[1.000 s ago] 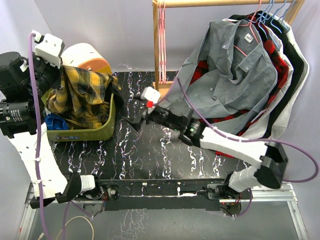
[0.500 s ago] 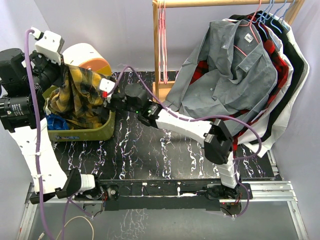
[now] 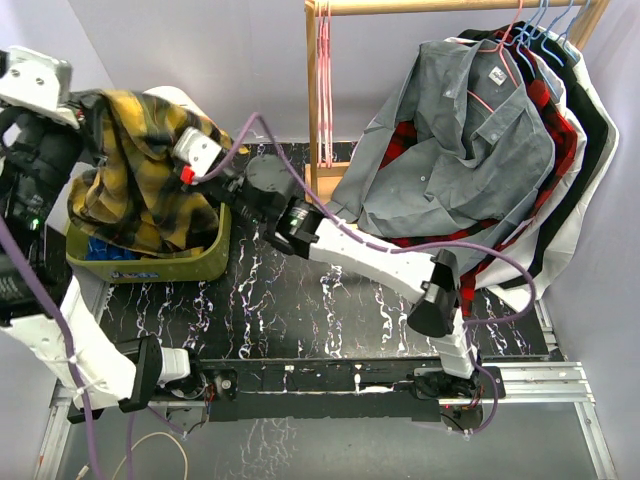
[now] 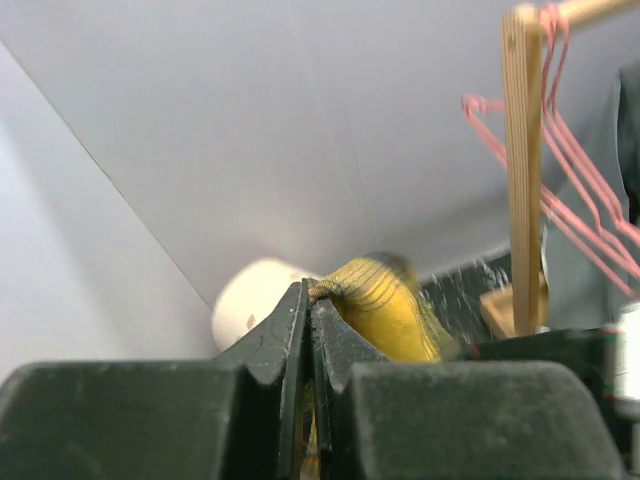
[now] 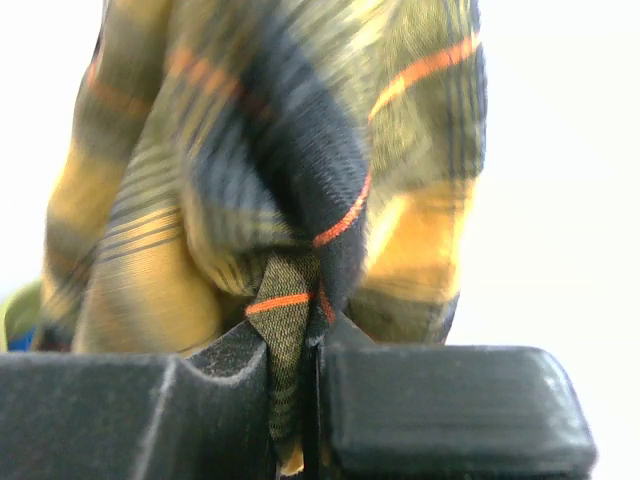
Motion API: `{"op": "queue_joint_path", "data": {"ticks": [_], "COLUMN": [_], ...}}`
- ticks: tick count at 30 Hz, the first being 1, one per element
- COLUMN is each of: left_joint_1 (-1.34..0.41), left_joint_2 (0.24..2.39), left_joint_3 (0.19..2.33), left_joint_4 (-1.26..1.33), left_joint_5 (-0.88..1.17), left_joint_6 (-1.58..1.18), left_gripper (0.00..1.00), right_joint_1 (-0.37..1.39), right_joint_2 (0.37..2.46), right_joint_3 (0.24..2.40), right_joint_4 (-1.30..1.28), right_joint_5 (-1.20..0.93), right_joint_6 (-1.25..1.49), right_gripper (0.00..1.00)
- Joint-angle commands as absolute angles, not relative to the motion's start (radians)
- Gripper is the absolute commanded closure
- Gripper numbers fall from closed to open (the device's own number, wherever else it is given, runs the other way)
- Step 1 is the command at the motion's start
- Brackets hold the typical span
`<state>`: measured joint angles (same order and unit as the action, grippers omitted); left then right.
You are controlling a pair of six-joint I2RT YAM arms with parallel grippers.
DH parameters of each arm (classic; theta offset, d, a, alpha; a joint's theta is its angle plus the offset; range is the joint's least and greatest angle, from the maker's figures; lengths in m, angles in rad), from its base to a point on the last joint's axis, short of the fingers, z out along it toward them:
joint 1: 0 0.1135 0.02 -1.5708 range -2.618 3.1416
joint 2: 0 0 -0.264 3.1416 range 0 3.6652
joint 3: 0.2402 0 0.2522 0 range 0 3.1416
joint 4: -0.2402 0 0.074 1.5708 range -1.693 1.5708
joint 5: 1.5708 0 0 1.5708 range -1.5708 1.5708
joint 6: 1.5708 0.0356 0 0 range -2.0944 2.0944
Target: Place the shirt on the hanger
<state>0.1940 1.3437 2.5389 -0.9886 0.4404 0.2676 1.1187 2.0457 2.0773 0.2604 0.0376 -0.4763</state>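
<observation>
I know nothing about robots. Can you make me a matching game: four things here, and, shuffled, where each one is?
1. yellow, black and green plaid flannel shirt
2. plain grey button-up shirt
3. olive-green plastic bin
4. thin pink clothes hangers

A. standing on the black marbled table
B. bare, at the wooden rail's left end
C. pinched by left gripper and right gripper
D. hanging at the rail's right end

Pairs: 1-C, 2-D, 3-A, 4-B
</observation>
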Motion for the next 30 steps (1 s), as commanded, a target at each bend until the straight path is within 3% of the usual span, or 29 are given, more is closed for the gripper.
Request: {"op": "queue_joint_path", "data": {"ticks": [1,6,11,17,22,26,30], "left_joint_1": [0.192,0.193,0.197,0.196,0.196,0.145,0.003], "left_joint_2": [1.363,1.439,1.439,1.280,1.192,1.192,1.189], "left_joint_3": [2.653,2.753,2.719,2.249,1.795,1.566,1.443], "left_joint_4": [-0.800,-0.710,-0.687,-0.647,-0.641,-0.693,-0.761], "left_joint_5": [0.370,0.369,0.509,0.776,0.879,0.831,0.646], "left_joint_6": [0.160,0.076,0.033,0.052,0.069,0.113,0.194], "left_gripper": [1.00,1.00,0.95,0.90,0.91,0.93,0.88], "right_joint_1": [1.144,1.144,1.144,1.112,0.908,0.871,0.774], "right_joint_2": [1.877,1.795,1.645,1.431,1.268,1.176,1.087], "right_joint_3": [2.337,2.385,2.251,1.738,1.343,1.083,0.838], "right_joint_4": [0.327,0.315,0.332,0.424,0.388,0.390,0.428], "right_joint_5": [0.099,0.093,0.104,0.261,0.219,0.232,0.317], "right_joint_6": [-0.560,-0.561,-0.478,-0.369,0.022,0.108,0.241], "right_gripper": [0.92,0.92,0.92,0.92,0.92,0.92,0.92]}}
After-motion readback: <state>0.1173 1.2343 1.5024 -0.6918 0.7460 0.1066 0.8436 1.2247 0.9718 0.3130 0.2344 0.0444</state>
